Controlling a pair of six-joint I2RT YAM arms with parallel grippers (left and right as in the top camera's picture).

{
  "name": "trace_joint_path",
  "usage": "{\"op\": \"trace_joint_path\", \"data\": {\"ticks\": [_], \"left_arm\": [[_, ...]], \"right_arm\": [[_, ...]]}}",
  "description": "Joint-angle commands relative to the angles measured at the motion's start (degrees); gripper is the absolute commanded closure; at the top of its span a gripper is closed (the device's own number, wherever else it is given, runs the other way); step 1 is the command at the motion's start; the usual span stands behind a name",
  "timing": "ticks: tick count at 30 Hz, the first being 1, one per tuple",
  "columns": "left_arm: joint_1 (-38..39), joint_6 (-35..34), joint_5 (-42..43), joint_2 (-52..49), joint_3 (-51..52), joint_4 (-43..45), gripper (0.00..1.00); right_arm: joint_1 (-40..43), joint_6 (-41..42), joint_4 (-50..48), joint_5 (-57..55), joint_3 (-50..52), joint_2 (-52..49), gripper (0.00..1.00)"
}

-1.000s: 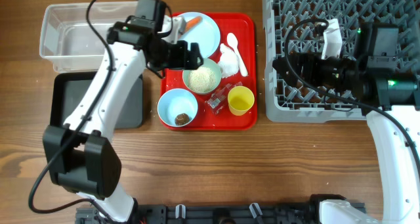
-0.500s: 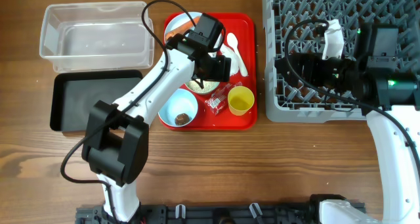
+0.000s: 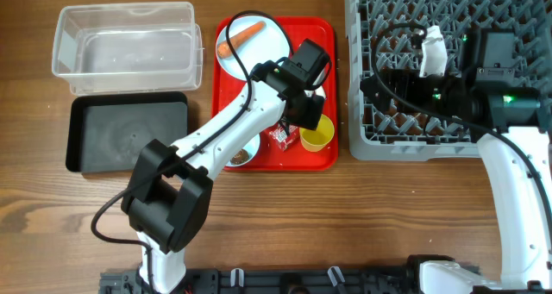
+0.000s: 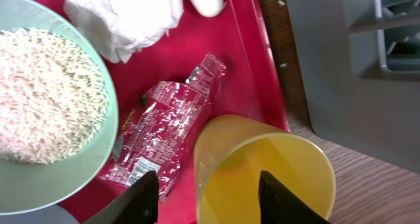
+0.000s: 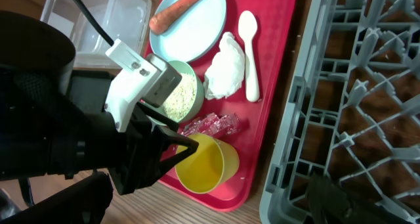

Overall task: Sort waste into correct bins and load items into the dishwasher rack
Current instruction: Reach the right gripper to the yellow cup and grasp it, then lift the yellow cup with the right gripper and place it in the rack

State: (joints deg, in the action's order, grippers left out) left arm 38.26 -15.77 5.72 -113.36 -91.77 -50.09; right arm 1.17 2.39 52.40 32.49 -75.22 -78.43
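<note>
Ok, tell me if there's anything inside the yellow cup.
No, in the right wrist view the yellow cup stands open side up on the red tray and shows only its bare yellow inside.

The left claw (image 5: 185, 147) hangs over the red tray (image 5: 279, 66). Its dark fingertip is at the rim of the upright yellow cup (image 5: 205, 165), though the spread of its jaws cannot be judged from here. Just past the claw lies the red-and-clear wrapper (image 5: 213, 125), close to the cup. The bowl of rice (image 5: 184, 96) sits partly hidden behind the claw's white housing. Farther from the claw are the crumpled napkin (image 5: 226, 69), the white spoon (image 5: 249, 53) just beside it, and the blue plate (image 5: 200, 30) carrying the carrot (image 5: 177, 10). The grey rack (image 5: 354, 86) fills the side well away from the claw.
</note>
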Motion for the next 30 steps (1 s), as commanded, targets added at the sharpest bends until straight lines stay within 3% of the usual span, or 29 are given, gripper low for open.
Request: {"op": "trace_joint_path", "data": {"ticks": [1,11,12,13,14,19,24,26,30], "left_arm": [[0.39,0.31,-1.75,-0.13,0.85,-0.09,0.53],[0.68,-0.11,-1.75,-1.09,3.82,1.92,0.72],[0.68,-0.13,-1.75,-1.09,3.82,2.27,0.76],[0.68,-0.13,-1.73,-1.09,3.82,2.62,0.91],[0.68,-0.15,-1.73,-1.09,3.80,2.93,0.95],[0.74,-2.75,0.46,-0.96,3.76,3.63,0.96],[-7.82,-2.67,18.16,6.34,2.56,2.75,0.96],[-14.43,-2.49,29.49,9.27,2.56,2.80,0.96],[-25.00,-2.51,58.75,9.81,2.58,8.35,0.96]], "right_arm": [[-0.24,0.61,0.55,-0.83,-1.16,-1.03,0.02],[-0.24,0.63,0.72,-3.15,-1.16,-1.31,0.02],[-0.24,0.66,0.61,-3.15,-1.16,-1.31,0.02],[-0.24,0.63,0.57,-3.17,-1.16,-1.31,0.02],[-0.24,0.63,0.57,-3.17,-1.16,-1.31,0.02],[-0.24,0.66,0.52,-3.15,-1.16,-1.31,0.02],[-0.24,0.59,0.33,-1.92,-1.16,-1.29,0.02],[-0.24,0.09,-0.81,1.29,-1.16,-1.29,0.02],[-0.24,-2.64,-7.67,19.43,-1.16,-1.31,0.02]]}}
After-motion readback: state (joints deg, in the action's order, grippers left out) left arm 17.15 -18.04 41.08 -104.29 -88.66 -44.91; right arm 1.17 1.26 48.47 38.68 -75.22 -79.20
